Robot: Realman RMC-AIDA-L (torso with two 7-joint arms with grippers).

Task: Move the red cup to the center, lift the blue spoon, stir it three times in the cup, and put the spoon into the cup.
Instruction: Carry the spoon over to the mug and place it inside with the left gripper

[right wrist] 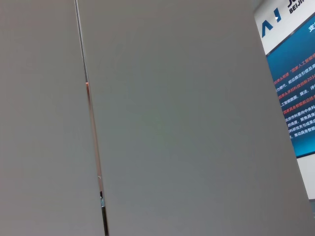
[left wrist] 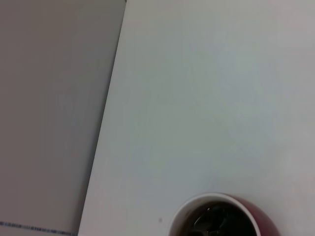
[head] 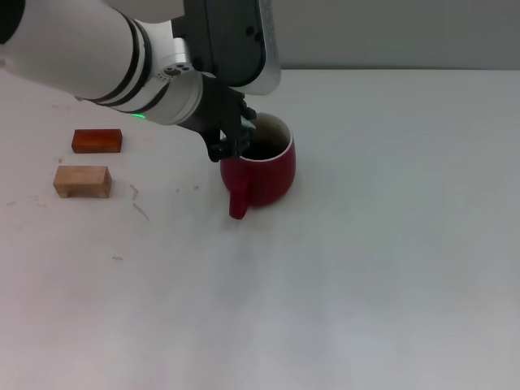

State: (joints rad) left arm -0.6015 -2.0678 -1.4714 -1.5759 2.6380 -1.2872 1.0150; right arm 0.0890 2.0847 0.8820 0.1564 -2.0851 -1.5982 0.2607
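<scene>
The red cup (head: 268, 166) stands upright near the middle of the white table, its handle (head: 238, 199) pointing toward the table's front edge. My left gripper (head: 231, 138) hangs at the cup's left rim, reaching over the dark opening. The left wrist view looks down at the cup's white rim (left wrist: 216, 197), and grey glints show in its dark inside; I cannot tell what they are. The blue spoon is hidden. My right gripper is out of view, and the right wrist view shows a wall and a poster.
An orange-red block (head: 97, 140) and a pale wooden block (head: 82, 181) lie at the table's left. The table's far edge (head: 390, 71) runs behind the cup. A grey wall panel (right wrist: 172, 118) and a blue poster (right wrist: 295, 88) fill the right wrist view.
</scene>
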